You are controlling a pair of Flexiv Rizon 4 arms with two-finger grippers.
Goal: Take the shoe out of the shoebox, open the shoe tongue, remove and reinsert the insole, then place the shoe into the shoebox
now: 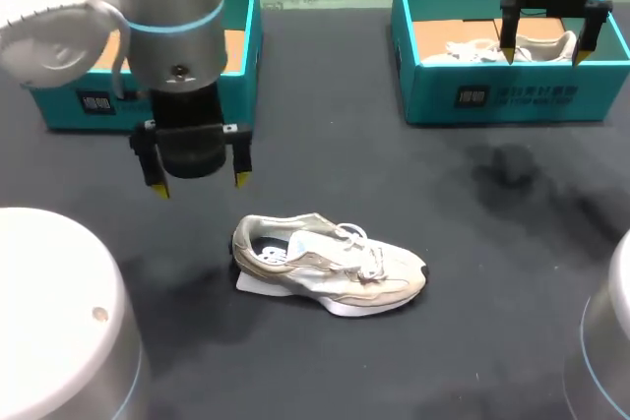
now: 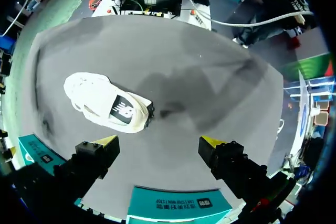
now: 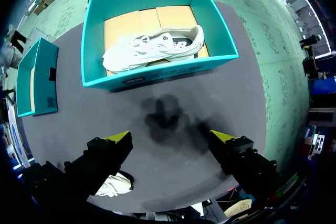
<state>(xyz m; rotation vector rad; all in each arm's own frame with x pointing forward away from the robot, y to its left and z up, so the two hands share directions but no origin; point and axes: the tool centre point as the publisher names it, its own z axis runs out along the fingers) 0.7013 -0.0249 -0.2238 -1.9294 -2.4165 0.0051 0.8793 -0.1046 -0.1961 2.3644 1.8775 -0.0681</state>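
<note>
Fingers [image 1: 158,187] are held spread and empty on both arms: the left gripper [image 1: 199,184] hangs over the table [image 1: 413,194], the right gripper [image 1: 543,54] just in front of the right shoebox [image 1: 512,97]. The shoe [image 1: 330,265] is found out on the table, near the left gripper, well apart from that box. Should the tongue be pulled while the shoe is left unbraced, it could be dragged or tipped. A second shoe [image 3: 152,45], boxed, is shown whole only in the right wrist view; in the head view it is partly hidden.
</note>
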